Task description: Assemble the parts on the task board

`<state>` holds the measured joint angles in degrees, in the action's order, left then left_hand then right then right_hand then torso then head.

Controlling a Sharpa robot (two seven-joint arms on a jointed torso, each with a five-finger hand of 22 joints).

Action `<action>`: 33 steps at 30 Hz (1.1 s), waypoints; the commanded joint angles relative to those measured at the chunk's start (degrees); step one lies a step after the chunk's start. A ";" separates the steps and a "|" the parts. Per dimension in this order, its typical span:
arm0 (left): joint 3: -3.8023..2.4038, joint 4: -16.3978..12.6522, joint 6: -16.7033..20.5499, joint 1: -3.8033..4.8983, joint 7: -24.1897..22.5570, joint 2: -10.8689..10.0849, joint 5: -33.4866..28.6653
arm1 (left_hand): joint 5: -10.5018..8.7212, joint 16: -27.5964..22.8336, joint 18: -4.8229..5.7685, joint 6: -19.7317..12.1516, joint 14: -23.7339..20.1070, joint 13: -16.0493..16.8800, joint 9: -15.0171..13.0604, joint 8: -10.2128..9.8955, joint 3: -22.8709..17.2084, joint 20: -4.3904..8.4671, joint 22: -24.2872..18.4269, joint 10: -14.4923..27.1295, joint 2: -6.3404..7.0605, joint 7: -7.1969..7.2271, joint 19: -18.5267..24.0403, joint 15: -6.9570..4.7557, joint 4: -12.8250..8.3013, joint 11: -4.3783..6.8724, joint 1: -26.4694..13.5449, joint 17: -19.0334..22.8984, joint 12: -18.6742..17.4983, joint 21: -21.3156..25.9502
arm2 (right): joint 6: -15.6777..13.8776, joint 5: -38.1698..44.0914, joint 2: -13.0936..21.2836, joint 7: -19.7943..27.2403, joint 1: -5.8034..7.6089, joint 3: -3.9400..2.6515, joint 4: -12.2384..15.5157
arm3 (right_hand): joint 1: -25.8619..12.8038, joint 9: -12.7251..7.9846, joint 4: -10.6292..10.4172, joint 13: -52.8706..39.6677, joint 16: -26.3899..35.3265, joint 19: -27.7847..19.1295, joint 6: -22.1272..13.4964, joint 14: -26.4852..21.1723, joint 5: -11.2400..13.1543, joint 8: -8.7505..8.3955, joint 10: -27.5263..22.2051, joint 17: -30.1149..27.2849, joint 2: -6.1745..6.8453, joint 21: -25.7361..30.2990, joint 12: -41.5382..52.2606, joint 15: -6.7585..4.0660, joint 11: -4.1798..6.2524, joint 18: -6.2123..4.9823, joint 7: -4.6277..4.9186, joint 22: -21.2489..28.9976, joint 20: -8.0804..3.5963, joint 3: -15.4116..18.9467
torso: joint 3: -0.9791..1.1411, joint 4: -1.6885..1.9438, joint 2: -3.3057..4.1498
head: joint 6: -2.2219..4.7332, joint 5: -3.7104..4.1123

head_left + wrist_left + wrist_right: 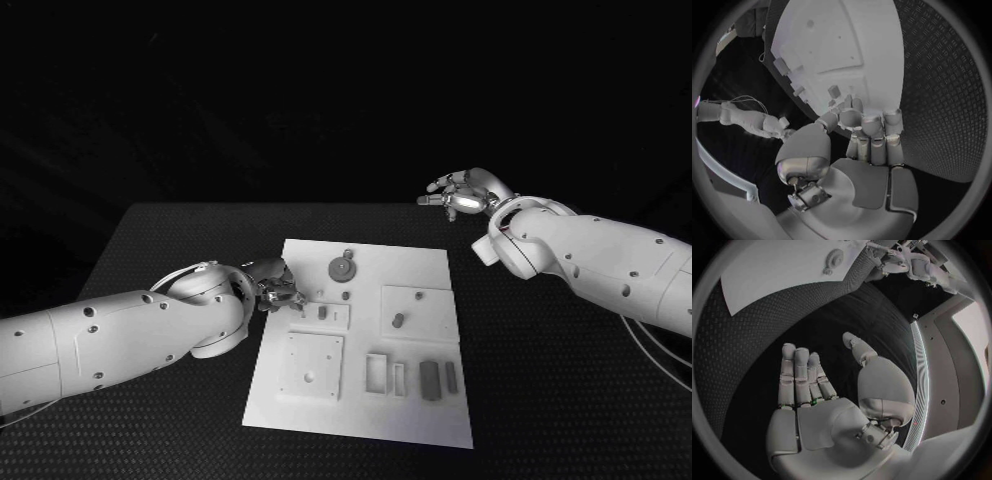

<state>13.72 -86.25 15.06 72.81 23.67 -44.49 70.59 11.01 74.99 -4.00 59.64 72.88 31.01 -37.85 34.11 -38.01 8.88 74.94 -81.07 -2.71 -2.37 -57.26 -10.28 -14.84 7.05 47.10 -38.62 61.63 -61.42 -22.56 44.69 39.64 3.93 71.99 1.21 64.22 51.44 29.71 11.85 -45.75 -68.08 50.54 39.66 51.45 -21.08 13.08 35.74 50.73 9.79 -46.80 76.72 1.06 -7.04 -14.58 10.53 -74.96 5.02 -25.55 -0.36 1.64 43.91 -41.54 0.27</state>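
Here the white rectangular task board (411, 270) lies in the middle of the black textured tabletop (173, 240), carrying small grey parts: a round toothed gear (340, 267) near its far edge and narrow upright blocks (428, 379) toward its near edge. The left robot hand (271, 285) hovers at the board's left edge, fingers curled together, gripping nothing visible. The right robot hand (459, 195) is raised beyond the board's far right corner, fingers straight and apart, empty.

black textured table (173, 250), dark surroundings
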 commanded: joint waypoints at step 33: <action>0.00 1.27 1.64 -2.68 -1.20 1.57 6.30 | 0.24 -0.34 -0.10 4.06 0.68 0.02 -2.96 -0.26 -0.46 6.71 0.38 0.68 0.67 3.29 -0.52 -0.94 0.64 0.18 0.69 0.22 0.42 -0.04 | 0.75 0.11 -0.16 0.37 -0.22 -0.02 -0.04 | -0.46 -0.13 -0.01 0.21 -0.28 -0.07 -0.13 -0.48 -0.43 0.23 -0.56 -0.19 0.03 0.28 0.29 -0.06 0.01 -0.42 2.62 -1.10 0.49 0.40 | -0.04 -0.09 0.05 | -0.67 -0.22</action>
<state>13.71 -85.01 17.81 70.16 22.16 -42.99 75.62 10.93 74.99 -4.00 59.79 73.12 30.99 -40.92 33.68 -38.37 8.88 74.92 -81.04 -1.90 -2.51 -57.24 -10.43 -14.48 7.06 47.24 -38.45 61.86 -61.41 -22.53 44.68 39.53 3.91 71.80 1.22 64.15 51.45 29.67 11.85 -45.63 -68.07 50.54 39.65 51.45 -21.30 13.08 35.74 50.62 9.79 -46.80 76.70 1.06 -7.05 -14.20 10.53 -74.96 5.02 -25.55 -0.37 1.53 43.97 -42.24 0.03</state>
